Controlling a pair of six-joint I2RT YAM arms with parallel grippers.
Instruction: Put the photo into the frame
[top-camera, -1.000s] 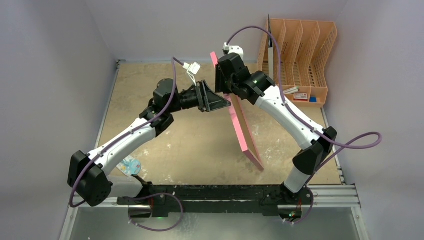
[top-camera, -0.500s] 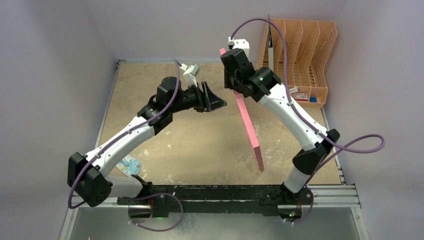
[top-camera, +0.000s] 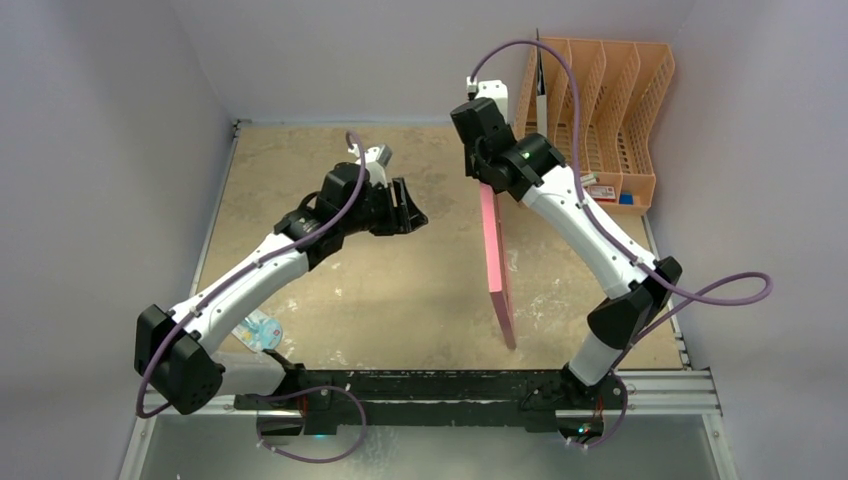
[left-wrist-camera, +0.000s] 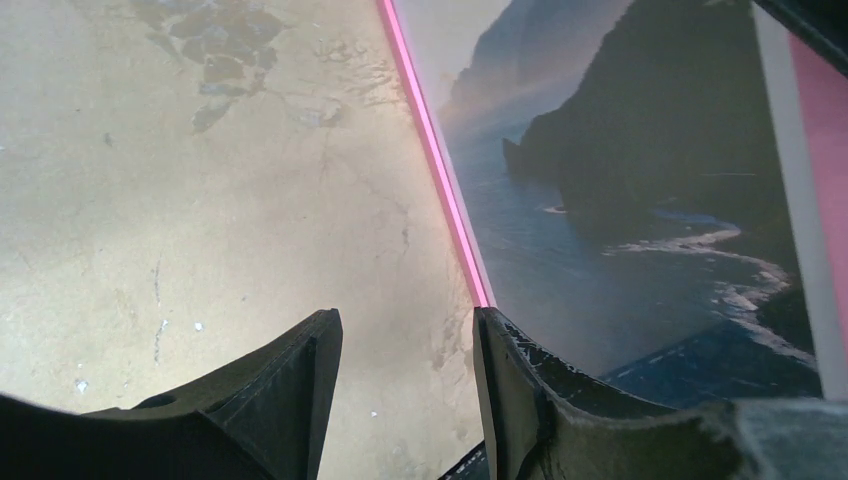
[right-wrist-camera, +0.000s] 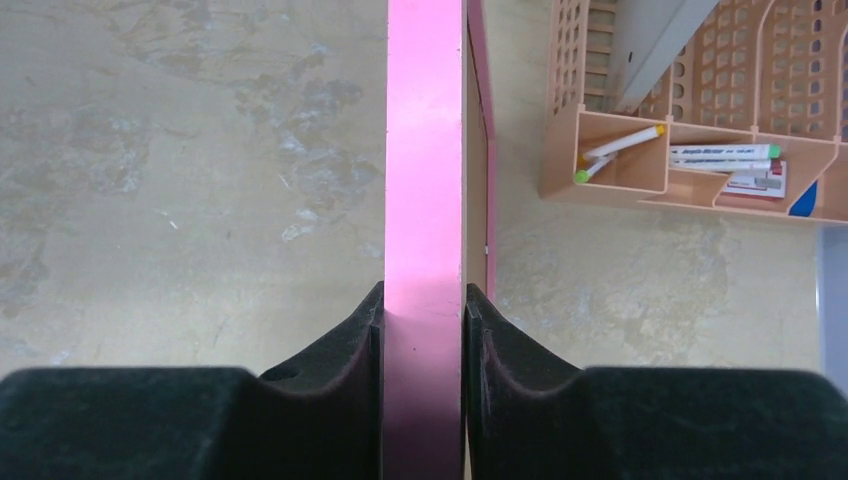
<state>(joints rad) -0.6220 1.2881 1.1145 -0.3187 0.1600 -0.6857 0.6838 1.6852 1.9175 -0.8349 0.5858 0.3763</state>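
Above the scuffed tan surface, the pink frame is held upright and edge-on, its long axis running straight away from the right jaws. They clamp its thin edge, the arm raised high. The sea-and-cliffs photo faces the left jaws, which are spread wide and empty just beside it. Right of the clamped jaws, marker labels in the orange rack are too small to read.

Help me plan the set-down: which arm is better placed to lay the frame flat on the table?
Right. The right end effector is shut on the frame's top edge, holding it upright; the left end effector is open and apart from it.
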